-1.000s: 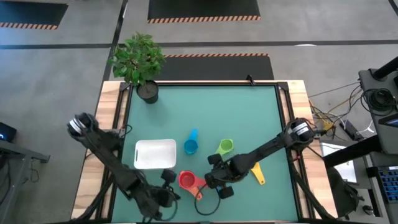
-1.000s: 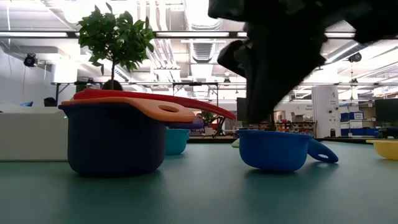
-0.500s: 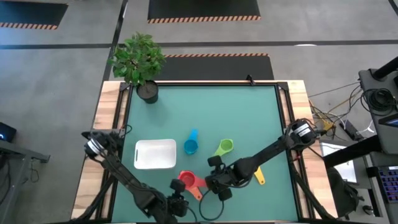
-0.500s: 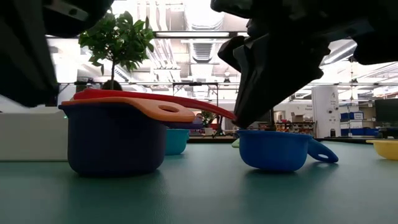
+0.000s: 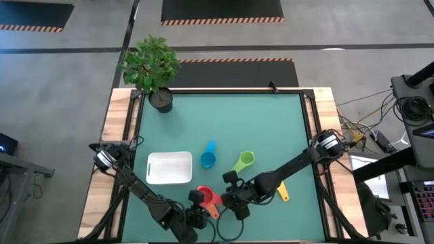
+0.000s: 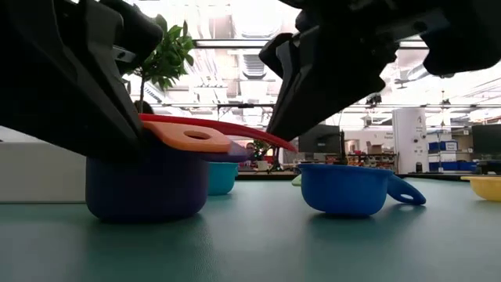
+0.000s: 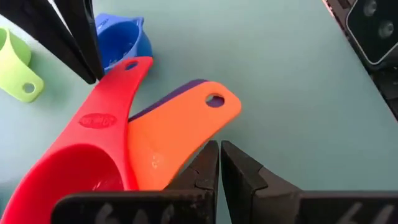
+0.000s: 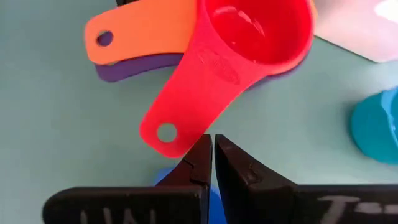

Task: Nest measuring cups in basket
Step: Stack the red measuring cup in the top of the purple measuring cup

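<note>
Red (image 5: 205, 197), orange (image 7: 177, 127) and purple (image 6: 149, 188) measuring cups stand nested on the mat near its front edge, handles fanned out. A dark blue cup (image 6: 344, 188) sits just right of them. The light blue (image 5: 208, 158), green (image 5: 245, 160) and yellow (image 5: 281, 192) cups lie apart, and the white basket (image 5: 169, 167) lies to the left. My left gripper (image 7: 219, 163) is shut at the orange handle, on the stack's near side. My right gripper (image 8: 212, 149) is shut at the end of the red handle, on the stack's right. My left gripper has its shut fingertips (image 7: 208, 155) at the side edge of the orange cup's handle (image 7: 198, 134), slanting down from the near side; whether they touch it I cannot tell. My right gripper has its shut fingertips (image 8: 202, 149) at the free end of the red cup's handle (image 8: 180, 140), slanting down from the right. The low view shows the tip right at that end (image 6: 286, 145), but touch is not certain.
A potted plant (image 5: 154, 68) stands at the far left corner. Wooden rails (image 5: 115, 135) border the mat. Bare mat lies across the far half and near the right edge.
My left gripper has come down and moved right along the near edge, up to the stack. My right gripper has tipped to a less steep slant, its fingertips moving a little left. In the low view the orange handle has swung a little to the left.
</note>
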